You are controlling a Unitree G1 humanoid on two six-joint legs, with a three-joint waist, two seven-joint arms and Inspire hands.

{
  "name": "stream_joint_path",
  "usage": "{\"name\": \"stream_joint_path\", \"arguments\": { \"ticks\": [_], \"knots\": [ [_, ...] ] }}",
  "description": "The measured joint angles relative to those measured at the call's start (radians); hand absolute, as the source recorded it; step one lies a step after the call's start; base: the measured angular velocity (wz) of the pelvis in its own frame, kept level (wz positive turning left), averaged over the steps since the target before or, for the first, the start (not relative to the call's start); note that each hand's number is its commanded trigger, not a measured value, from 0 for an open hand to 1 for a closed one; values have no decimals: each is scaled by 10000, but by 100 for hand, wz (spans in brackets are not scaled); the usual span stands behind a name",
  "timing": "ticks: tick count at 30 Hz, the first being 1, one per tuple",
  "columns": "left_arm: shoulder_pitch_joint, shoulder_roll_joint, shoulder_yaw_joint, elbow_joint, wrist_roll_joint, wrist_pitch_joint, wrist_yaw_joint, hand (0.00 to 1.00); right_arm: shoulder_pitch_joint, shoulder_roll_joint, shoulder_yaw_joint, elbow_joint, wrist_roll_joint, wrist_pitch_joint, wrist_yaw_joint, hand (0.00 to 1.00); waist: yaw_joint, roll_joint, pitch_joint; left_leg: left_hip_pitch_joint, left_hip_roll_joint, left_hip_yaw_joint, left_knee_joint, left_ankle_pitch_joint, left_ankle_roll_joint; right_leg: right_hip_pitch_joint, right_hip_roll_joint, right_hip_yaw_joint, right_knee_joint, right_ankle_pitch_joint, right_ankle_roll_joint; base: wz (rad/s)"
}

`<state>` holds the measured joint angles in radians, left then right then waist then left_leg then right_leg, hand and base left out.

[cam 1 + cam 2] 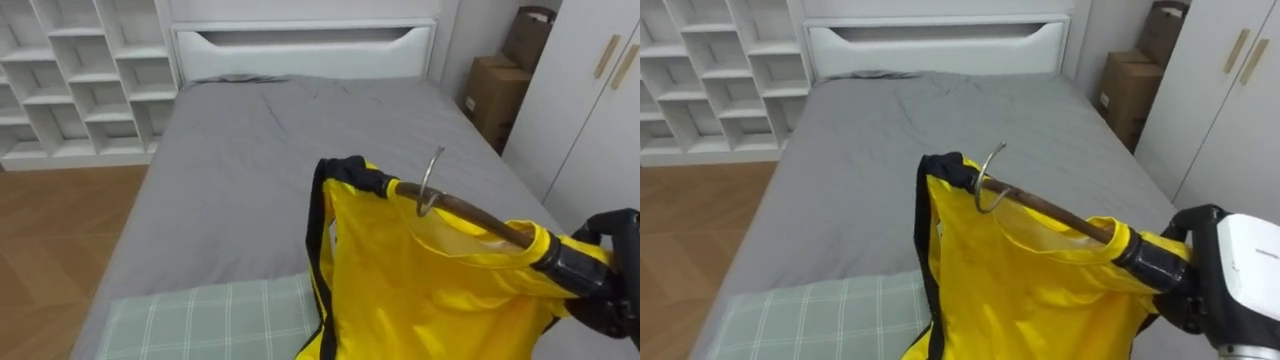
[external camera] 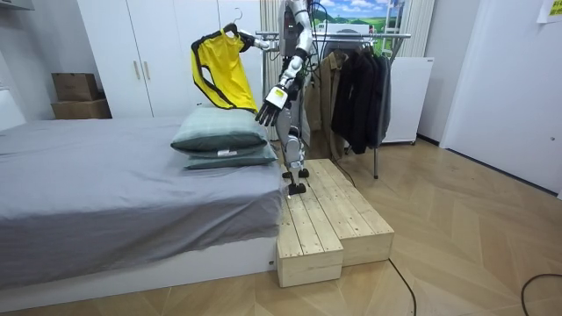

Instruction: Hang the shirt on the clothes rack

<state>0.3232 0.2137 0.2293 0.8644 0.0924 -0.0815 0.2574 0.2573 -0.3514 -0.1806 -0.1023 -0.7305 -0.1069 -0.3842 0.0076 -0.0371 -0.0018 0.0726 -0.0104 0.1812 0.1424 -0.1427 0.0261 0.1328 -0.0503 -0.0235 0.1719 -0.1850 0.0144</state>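
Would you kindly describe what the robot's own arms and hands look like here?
The right hand is black, with a smooth white casing at the wrist behind it. In the room view the left arm is slim, silver-grey with darker joints, and ends in a black left hand with pale markings.

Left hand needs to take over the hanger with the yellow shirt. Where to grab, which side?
On the hanger, take the bare wood in the neck opening, beside the metal hook, from above on the robot's left. The yellow shirt covers both shoulders and the right hand grips the right end, so likely only that stretch is free.
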Motion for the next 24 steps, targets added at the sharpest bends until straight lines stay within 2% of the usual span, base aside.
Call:
{"name": "stream_joint_path", "arguments": {
  "ticks": [1,3,5,9,12,24],
  "knots": [
    [13,-10,-14,321,-1,8,12,0,1,39,13,-26,44,26,137,100,-1,-64,37,-6,6,0,1,-8,-9,-11,2,-15,6,0,0,0],
    [18,-44,-17,552,3,54,20,0,16,58,19,-177,92,135,305,100,-7,-79,30,-72,9,-3,19,-12,-7,-72,3,-20,5,0,0,0],
    [31,-60,-68,801,17,109,70,0,135,62,24,-478,71,214,446,100,1,-167,56,-122,15,50,31,-12,-7,-133,7,16,7,0,0,0],
    [21,-154,-194,1148,79,207,122,0,193,132,40,-707,66,218,610,100,14,-211,35,-193,14,34,104,-49,13,-169,4,58,11,0,0,0],
    [15,-177,-477,1229,61,326,131,0,192,340,100,-741,88,269,626,100,14,-231,21,-220,14,37,104,-47,16,-264,3,66,134,0,0,0],
    [-213,-214,-588,1797,80,488,-57,0,184,345,221,-835,169,436,1172,100,-4,-305,18,-256,28,70,105,-48,16,-311,7,66,150,0,0,0]
  ]
}}
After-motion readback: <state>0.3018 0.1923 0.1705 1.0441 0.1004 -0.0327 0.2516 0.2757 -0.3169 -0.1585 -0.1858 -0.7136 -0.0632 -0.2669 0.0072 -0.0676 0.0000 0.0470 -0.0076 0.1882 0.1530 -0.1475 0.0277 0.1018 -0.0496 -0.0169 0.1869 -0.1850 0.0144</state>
